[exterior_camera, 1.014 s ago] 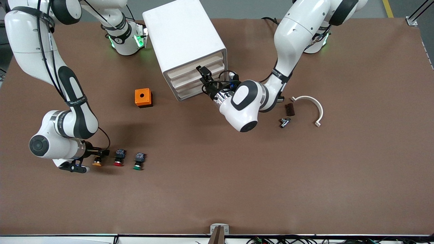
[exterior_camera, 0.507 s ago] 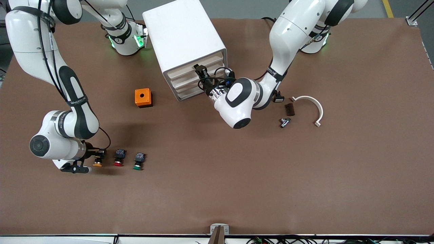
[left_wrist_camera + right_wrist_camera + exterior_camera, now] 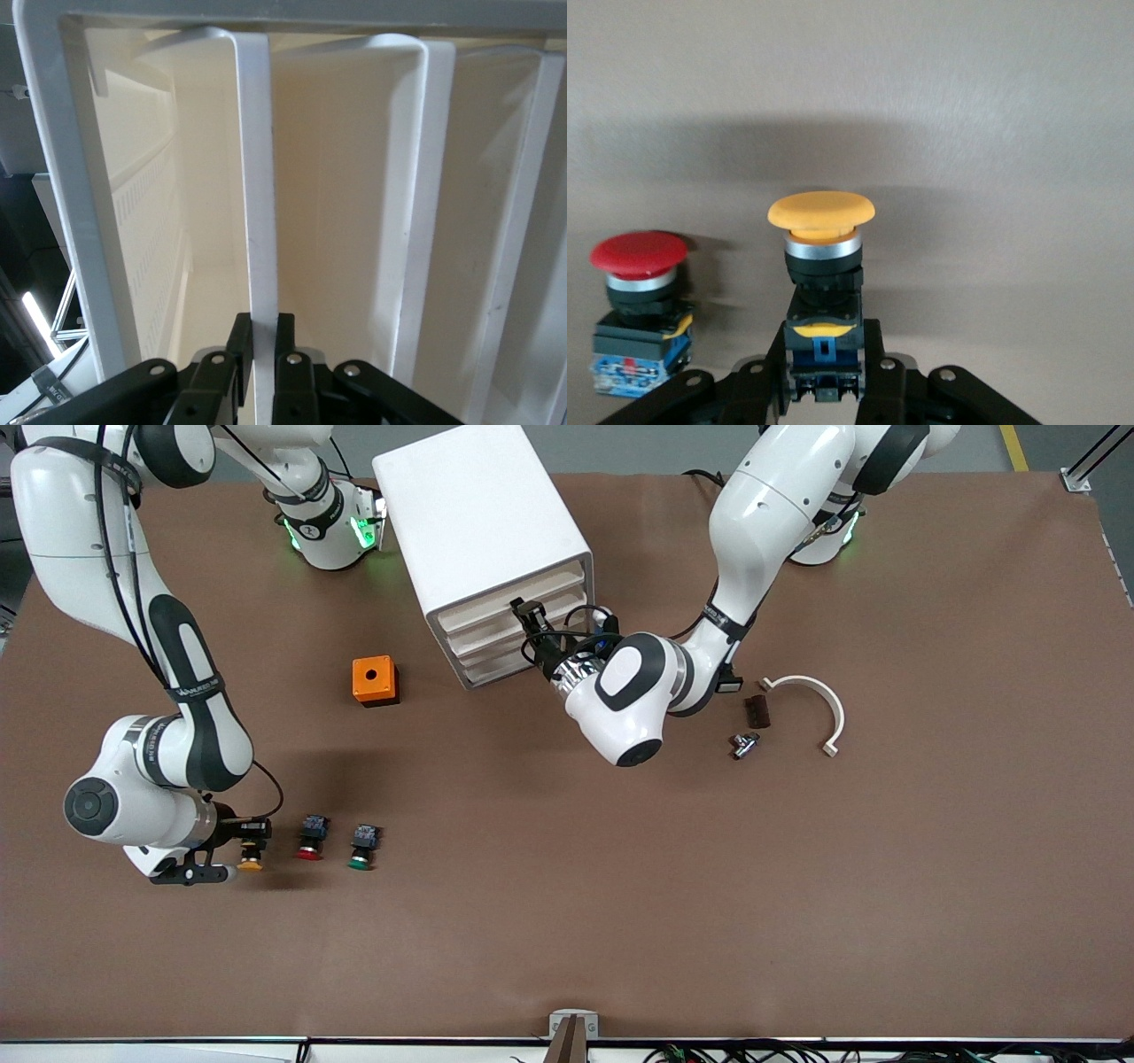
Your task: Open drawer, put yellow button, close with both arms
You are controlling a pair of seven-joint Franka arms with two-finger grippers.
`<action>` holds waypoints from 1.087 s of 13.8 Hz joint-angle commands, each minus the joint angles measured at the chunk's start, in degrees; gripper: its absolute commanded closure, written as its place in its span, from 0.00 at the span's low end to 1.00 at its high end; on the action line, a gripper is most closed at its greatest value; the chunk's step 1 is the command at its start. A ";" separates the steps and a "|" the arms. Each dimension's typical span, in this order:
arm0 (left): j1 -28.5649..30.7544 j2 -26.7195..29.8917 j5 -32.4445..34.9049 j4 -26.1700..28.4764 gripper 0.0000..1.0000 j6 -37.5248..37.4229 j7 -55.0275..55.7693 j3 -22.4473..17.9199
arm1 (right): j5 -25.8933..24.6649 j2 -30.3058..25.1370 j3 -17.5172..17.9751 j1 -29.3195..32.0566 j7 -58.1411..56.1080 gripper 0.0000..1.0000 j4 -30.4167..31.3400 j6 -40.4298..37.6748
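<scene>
The white cabinet (image 3: 469, 505) stands near the robots' bases, with three trays facing the front camera. My left gripper (image 3: 530, 613) is at the drawer (image 3: 478, 607), the topmost tray. In the left wrist view, my left gripper (image 3: 264, 328) is shut on the drawer's thin white front lip (image 3: 257, 177). The yellow button (image 3: 251, 861) is toward the right arm's end of the table, nearer the front camera. My right gripper (image 3: 252, 838) is shut on its black-and-blue body. In the right wrist view, my right gripper (image 3: 825, 354) clamps that body, and the yellow cap (image 3: 821, 211) points away from the fingers.
A red-capped button (image 3: 310, 840) and a green-capped button (image 3: 362, 848) lie beside the yellow one; the red one also shows in the right wrist view (image 3: 638, 257). An orange cube with a hole (image 3: 375, 680) sits beside the cabinet. A white curved piece (image 3: 811, 691), a dark block (image 3: 756, 710) and a metal part (image 3: 742, 744) lie toward the left arm's end.
My right gripper has shifted with the yellow button a little away from the red button. My left gripper pushed in at the drawer front, then came slightly back out.
</scene>
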State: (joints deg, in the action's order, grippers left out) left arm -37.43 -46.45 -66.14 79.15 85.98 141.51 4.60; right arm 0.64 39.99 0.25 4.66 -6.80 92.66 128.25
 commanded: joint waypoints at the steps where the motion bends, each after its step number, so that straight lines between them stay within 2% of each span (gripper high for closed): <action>1: 0.69 0.22 -0.13 -1.19 0.99 -0.55 0.08 -0.47 | -1.17 -3.24 0.10 -0.79 -0.59 1.00 -0.02 -2.74; 3: 1.47 0.31 0.14 -2.50 1.00 -0.81 0.08 -2.04 | -1.17 -5.70 0.10 -1.50 -0.15 1.00 -0.11 -4.76; 7: 6.56 -0.22 0.14 -4.88 1.00 -0.73 -2.36 -2.23 | -1.35 -8.78 -0.08 -4.13 2.83 1.00 -1.60 -10.38; 13: 9.30 -0.31 -0.04 -5.06 0.99 0.76 -8.70 -3.54 | -1.26 -13.17 0.27 -8.34 16.43 1.00 -2.49 -18.46; 15: 9.65 -0.22 -0.13 -5.06 0.90 1.11 -10.28 -4.07 | -1.08 -15.02 0.27 -10.63 23.46 1.00 -2.48 -22.06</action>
State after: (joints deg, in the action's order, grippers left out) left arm -28.62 -46.53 -65.59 75.47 87.35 134.53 1.54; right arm 0.58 27.75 0.50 -3.87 9.92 89.47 109.43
